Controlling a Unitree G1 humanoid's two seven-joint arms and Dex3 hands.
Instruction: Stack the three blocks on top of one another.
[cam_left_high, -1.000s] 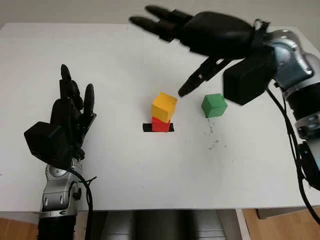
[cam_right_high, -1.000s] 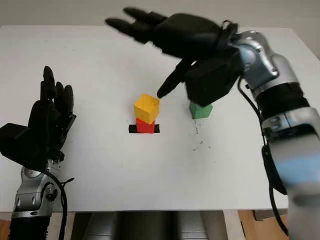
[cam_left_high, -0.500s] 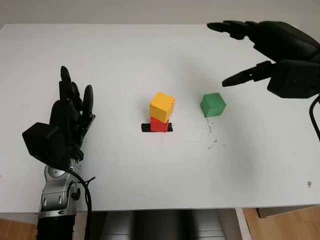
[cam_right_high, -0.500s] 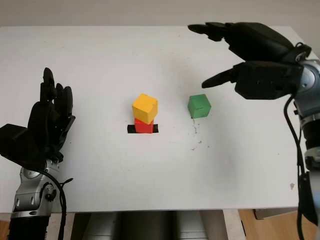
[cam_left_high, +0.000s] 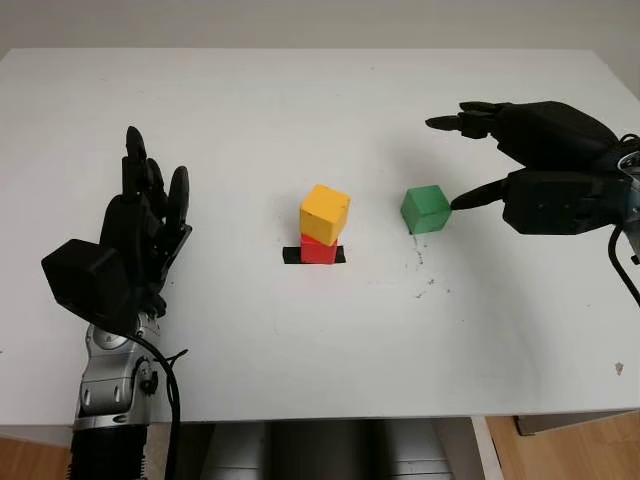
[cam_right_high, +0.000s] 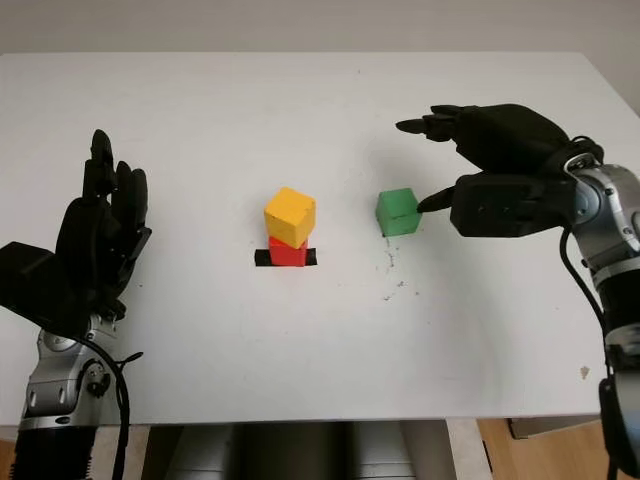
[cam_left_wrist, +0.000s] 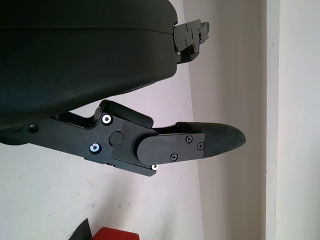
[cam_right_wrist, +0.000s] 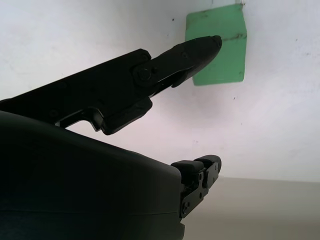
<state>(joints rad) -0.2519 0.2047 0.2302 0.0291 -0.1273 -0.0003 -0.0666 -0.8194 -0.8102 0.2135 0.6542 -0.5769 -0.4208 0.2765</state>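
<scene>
Left hand (cam_left_high: 135, 245) near front-left of surface (cam_left_high: 300, 380), upright, holding nothing, idle.

Mid-surface: yellow block (cam_left_high: 326, 213) on red block (cam_left_high: 320, 250), sitting skewed; nudge likely topples it.

Beyond: right hand (cam_left_high: 545, 165) unclosed above green block (cam_left_high: 427, 209), thumb tip still well above it; risk of pushing block away.

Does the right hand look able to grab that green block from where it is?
Not yet: the right hand is open but still well above the green block, nothing lying between them.
</scene>
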